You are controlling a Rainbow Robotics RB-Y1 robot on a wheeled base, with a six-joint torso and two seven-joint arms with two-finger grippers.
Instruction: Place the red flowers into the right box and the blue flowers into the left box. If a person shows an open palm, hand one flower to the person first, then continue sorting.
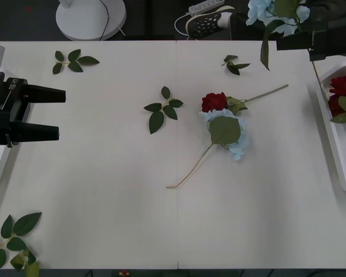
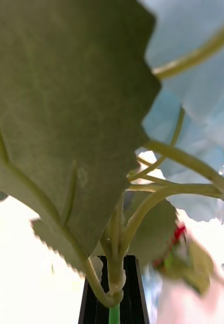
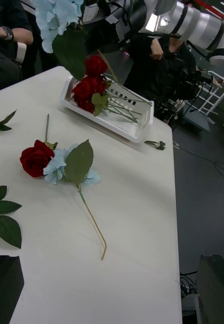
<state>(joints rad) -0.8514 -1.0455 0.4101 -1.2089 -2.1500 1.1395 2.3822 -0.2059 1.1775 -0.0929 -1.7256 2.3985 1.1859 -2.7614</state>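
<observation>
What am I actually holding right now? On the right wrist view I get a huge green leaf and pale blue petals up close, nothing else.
Observer: The right gripper is shut on the stem of the held blue flower, raised over the far right corner of the table.
Operator: Is anything left to sort on the table?
Observer: Yes. One red rose and a second blue flower lie mid-table, with the rose's bloom touching the blue petals.
Operator: Where is the other arm?
Observer: The left gripper hovers at the table's left edge, fingers open, holding nothing.
</observation>
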